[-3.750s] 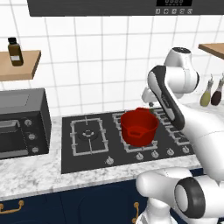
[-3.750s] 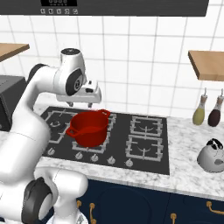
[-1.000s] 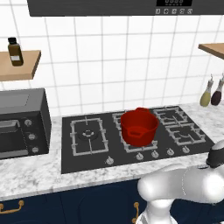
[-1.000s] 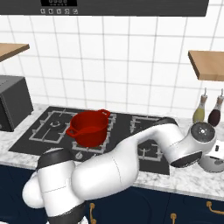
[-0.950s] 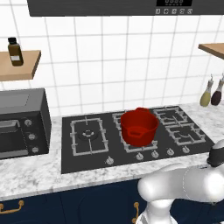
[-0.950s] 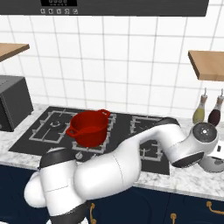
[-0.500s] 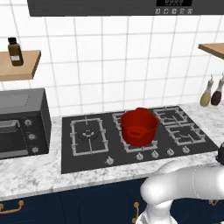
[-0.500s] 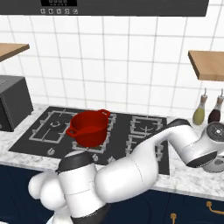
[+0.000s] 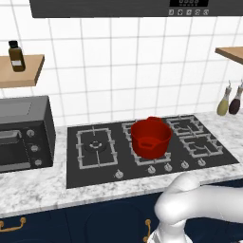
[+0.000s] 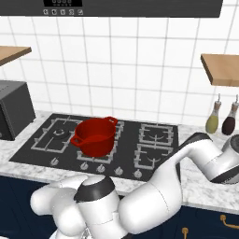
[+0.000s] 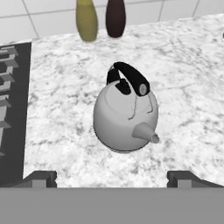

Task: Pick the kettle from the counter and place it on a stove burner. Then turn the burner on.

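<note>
In the hand view the kettle (image 11: 124, 116) stands upright on the speckled counter (image 11: 52, 87), a squat silvery dome with a black handle on top and its spout pointing toward the camera. My gripper (image 11: 113, 179) hangs above it, open, with one fingertip (image 11: 39, 177) on each side and nothing between them. The stove burner (image 9: 96, 146) is the large square grate at the left of the black cooktop, and it is bare. From the right the same burner (image 10: 58, 133) shows, while my arm stretches to the right edge and hides the kettle.
A red pot (image 9: 151, 136) sits on the middle grates. An olive bottle (image 11: 86, 19) and a dark bottle (image 11: 115, 17) stand against the tiled wall behind the kettle. The cooktop edge (image 11: 11, 109) lies left of the kettle. A toaster oven (image 9: 23, 133) stands far left.
My arm has reached further right and lower over the counter beside the cooktop, so the hand now covers the kettle in the right base view. The jaws stayed open.
</note>
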You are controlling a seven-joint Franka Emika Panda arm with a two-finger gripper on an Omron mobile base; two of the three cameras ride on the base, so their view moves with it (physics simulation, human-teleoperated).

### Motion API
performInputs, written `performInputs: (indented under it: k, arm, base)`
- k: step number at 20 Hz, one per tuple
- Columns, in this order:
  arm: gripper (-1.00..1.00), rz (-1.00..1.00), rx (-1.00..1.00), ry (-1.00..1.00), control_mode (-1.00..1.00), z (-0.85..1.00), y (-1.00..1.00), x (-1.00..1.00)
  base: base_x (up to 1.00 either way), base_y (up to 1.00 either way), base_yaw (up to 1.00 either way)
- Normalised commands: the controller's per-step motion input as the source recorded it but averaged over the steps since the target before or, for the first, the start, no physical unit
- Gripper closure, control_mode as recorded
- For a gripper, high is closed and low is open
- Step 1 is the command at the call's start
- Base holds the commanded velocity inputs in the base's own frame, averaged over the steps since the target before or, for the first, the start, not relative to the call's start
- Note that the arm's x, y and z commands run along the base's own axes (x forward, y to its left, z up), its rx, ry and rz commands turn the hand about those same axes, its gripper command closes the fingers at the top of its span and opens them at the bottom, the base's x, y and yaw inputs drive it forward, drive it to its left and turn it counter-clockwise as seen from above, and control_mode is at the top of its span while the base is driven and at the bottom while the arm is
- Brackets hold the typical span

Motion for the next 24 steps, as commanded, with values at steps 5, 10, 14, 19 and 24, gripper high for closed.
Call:
performInputs:
  k: [5,10,14,19,24]
  arm:
    - [-1.0,0.09,0.0,0.01,-1.0,-0.14,0.0,0.15]
    - [-1.0,0.08,0.0,0.0,-1.0,-0.2,-0.01,0.05]
    - [-1.0,0.05,0.0,0.0,-1.0,-0.01,-0.09,0.14]
    - [-1.0,0.04,0.0,0.0,-1.0,-0.03,-0.15,0.17]
    - [-1.0,0.0,0.0,0.0,-1.0,-0.07,-0.22,0.1]
  base:
    - [0.0,0.0,0.0]
    - [0.0,0.0,0.0]
    - [0.0,0.0,0.0]
    - [0.0,0.0,0.0]
    - [0.0,0.0,0.0]
